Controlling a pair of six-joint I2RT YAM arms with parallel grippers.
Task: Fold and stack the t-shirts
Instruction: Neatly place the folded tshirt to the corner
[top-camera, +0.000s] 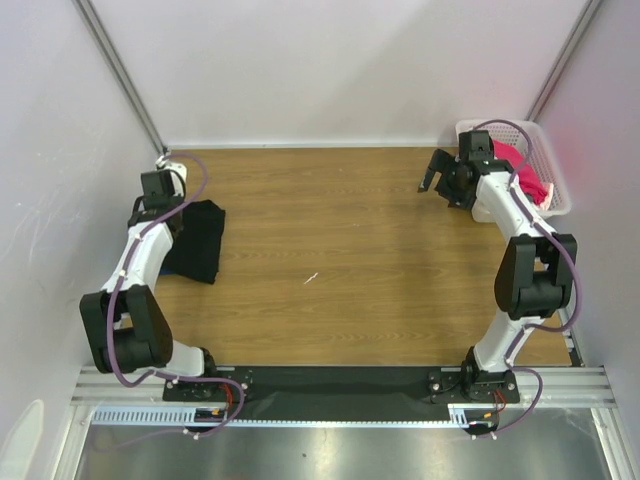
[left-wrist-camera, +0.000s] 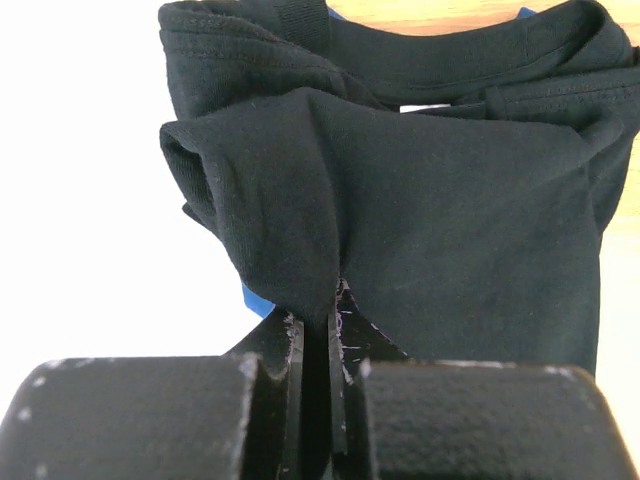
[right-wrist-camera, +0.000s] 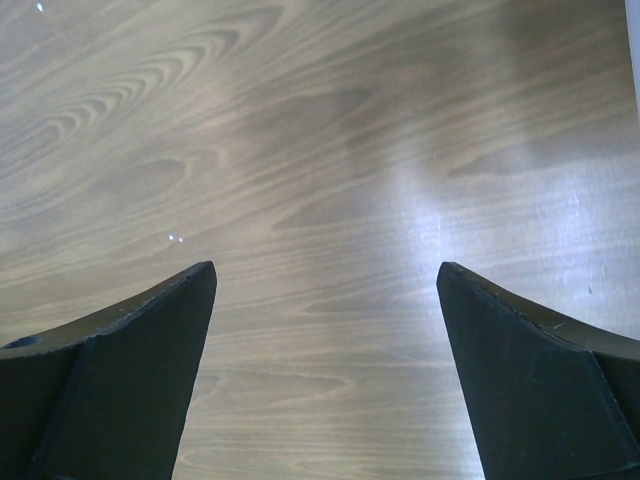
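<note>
Left end effector (left-wrist-camera: 335, 292) clenches black t-shirt (left-wrist-camera: 450, 220), blue sliver (left-wrist-camera: 251, 298) barely showing; right end effector (right-wrist-camera: 325, 270) released.

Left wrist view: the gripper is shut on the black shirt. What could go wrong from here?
1. The left gripper pinches only a bunched fold of the black t-shirt; a pull may slip off or undo the folding.
2. Blue cloth peeking out underneath may drag along.

From high above the near edge, the top view looks down over the whole wooden table (top-camera: 340, 260). The left wrist camera looks closely at the black t-shirt (left-wrist-camera: 430, 230) at left. The right wrist camera looks down at the far-right table. The top view takes in both spots.
</note>
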